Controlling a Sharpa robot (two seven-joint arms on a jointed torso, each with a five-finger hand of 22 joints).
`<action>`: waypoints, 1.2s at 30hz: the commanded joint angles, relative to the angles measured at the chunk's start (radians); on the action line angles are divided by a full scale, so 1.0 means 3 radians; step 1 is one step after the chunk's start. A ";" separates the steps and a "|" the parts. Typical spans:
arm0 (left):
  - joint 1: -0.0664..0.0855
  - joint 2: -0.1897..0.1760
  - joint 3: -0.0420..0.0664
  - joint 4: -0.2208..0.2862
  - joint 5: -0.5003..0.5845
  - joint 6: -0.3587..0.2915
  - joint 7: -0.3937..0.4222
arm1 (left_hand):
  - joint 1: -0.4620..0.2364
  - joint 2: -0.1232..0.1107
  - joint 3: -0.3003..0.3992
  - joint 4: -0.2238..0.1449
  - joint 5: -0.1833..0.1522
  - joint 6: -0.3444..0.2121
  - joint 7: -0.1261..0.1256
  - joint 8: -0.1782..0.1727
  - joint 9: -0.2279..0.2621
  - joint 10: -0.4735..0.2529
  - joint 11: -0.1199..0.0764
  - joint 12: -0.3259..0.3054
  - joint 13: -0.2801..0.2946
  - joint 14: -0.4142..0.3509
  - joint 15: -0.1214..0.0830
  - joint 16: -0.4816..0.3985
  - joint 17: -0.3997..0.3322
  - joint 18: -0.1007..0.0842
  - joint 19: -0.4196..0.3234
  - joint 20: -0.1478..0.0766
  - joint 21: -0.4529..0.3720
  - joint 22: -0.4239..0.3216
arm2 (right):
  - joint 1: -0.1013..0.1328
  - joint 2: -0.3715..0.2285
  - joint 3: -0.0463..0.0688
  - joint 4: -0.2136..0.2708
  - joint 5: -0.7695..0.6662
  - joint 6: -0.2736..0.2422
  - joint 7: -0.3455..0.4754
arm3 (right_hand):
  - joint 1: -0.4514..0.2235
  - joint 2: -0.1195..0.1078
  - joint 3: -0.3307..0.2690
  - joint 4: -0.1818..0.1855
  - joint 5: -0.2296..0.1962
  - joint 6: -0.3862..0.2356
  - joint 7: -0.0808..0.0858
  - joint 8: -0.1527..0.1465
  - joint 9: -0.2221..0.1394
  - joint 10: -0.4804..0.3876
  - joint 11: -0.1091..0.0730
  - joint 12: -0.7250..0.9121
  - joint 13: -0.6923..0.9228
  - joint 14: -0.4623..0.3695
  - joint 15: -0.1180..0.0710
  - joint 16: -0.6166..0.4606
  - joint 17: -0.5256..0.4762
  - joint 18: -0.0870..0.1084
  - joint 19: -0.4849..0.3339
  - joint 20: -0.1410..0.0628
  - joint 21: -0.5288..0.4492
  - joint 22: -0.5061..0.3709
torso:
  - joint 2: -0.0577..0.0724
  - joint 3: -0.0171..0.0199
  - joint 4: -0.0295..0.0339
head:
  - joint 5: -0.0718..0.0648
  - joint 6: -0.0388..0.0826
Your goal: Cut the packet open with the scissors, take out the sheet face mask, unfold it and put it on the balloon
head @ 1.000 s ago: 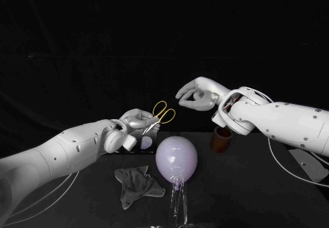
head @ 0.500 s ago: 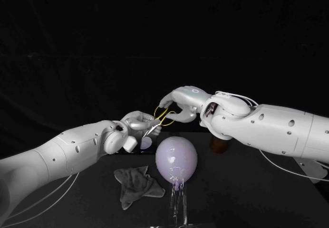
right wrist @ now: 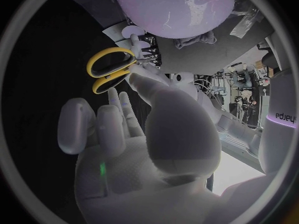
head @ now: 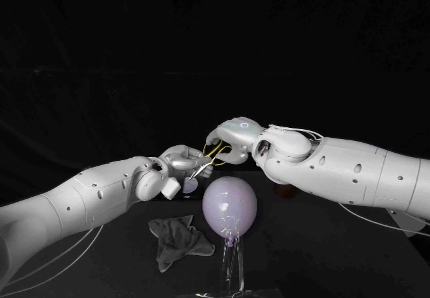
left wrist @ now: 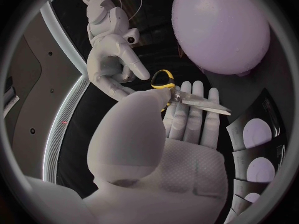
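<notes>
The scissors (left wrist: 187, 99) were gripped near the pivot by the left hand (head: 184, 160), raised beyond the balloon (head: 229, 203). The right hand (head: 235, 139) was positioned at the yellow handles, fingers apart, with nothing grasped

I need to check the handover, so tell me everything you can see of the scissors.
The scissors have yellow loop handles and silvery metal blades, closed to a point. The left robot hand pinches them near the pivot, up in the air, handles toward the right robot hand, whose spread fingers reach for the loops; whether they touch cannot be told.
</notes>
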 commanded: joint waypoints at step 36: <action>0.0182 -0.0014 0.0013 0.0323 -0.0025 0.0187 0.0002 | -0.0035 0.0027 0.0207 -0.0176 0.0008 -0.0013 0.0014 0.0016 0.0030 0.0054 -0.0041 -0.0004 0.0001 0.0016 0.0005 -0.0026 0.0009 0.0017 0.0018 0.0002 -0.0023 0.0002 | -0.0095 0.0293 -0.0056 -0.0396 -0.0281 0.0677 -0.0117 | -0.0015 0.0135 0.0069 0.0000 -0.0220 0.0264 0.0032 0.0087 0.0044 0.0362 -0.0157 0.0078 0.0002 0.0099 -0.0206 0.0060 0.0038 -0.0016 0.0022 -0.0173 0.0076 0.0128 | -0.0004 0.0010 -0.0003 | -0.0036 -0.0051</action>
